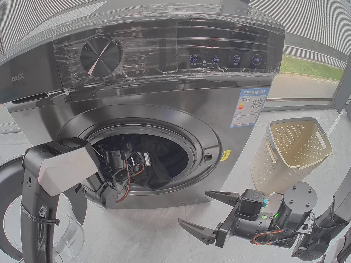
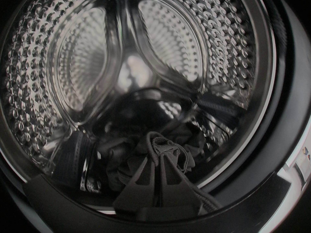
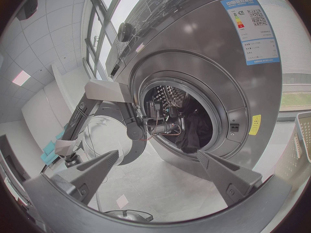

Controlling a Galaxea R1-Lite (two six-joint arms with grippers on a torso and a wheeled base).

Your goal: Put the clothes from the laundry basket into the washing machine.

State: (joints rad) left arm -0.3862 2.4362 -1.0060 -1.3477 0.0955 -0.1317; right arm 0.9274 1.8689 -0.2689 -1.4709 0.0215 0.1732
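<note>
The washing machine (image 1: 204, 103) stands with its round door (image 1: 9, 201) swung open to the left. My left arm reaches through the opening into the steel drum (image 2: 81, 59). The left gripper (image 2: 160, 156) is shut on a bunched dark garment (image 2: 171, 148) low in the drum. More dark cloth (image 1: 161, 168) lies inside and drapes over the lower rim (image 3: 194, 133). The cream laundry basket (image 1: 278, 165) stands on the floor to the right of the machine, with no clothes visible in it. My right gripper (image 1: 193, 207) hovers open and empty in front of the machine, left of the basket.
The open door's glass bowl (image 3: 103, 136) juts out beside my left arm. Pale floor (image 1: 153, 234) spreads between the machine and my right gripper (image 3: 157, 152). The basket's wall (image 3: 301, 146) is close beside the right arm. Windows run behind the machine.
</note>
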